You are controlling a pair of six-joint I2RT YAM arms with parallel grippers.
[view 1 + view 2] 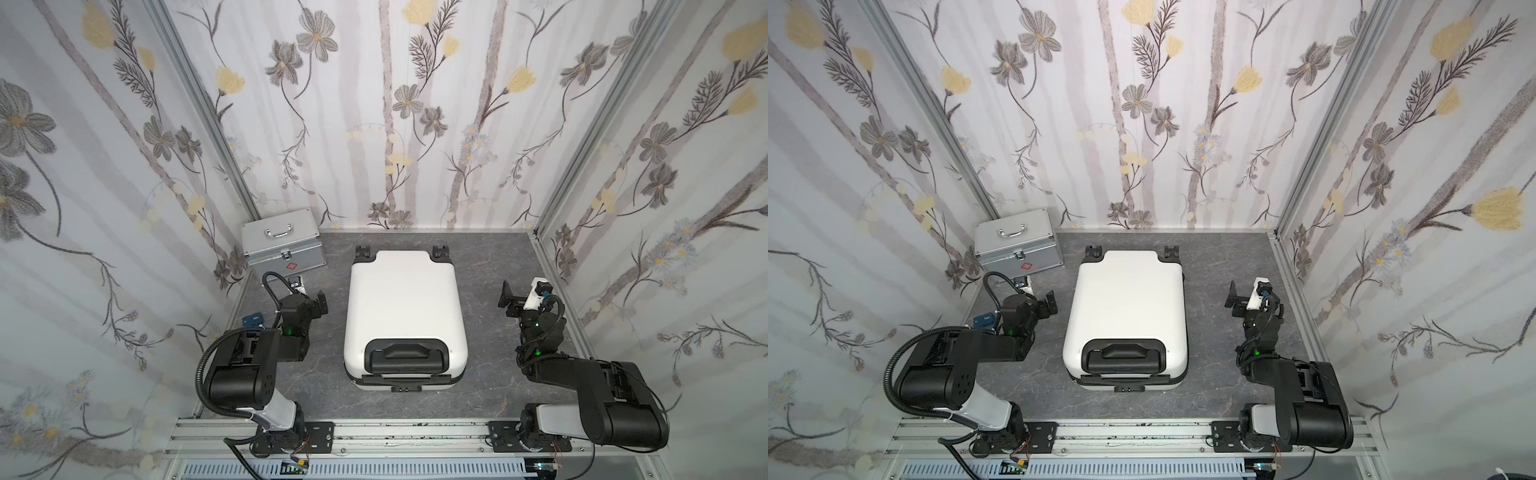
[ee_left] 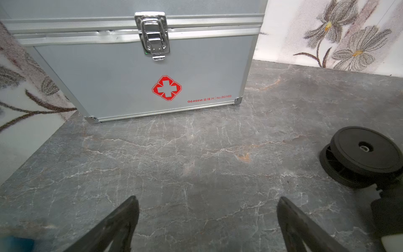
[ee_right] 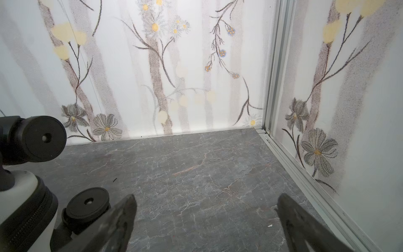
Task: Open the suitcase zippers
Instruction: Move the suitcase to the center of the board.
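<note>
The suitcase [image 1: 405, 307] lies flat and shut mid-bench [image 1: 490, 374], wheels [image 1: 440, 252] toward the back wall and handle [image 1: 401, 353] toward the arm bases, its black zipper [image 3: 28, 218] running along the side seam. The left fingers [image 2: 122, 218] and right fingers [image 3: 124, 218] stand wide and empty, one set on each side, not touching it. A metal case [image 1: 282, 245] sits in the back left corner.

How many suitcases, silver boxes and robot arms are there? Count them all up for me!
White suitcase: 1
Silver metal case: 1
Robot arms: 2, the left arm and the right arm
Total: 4
</note>
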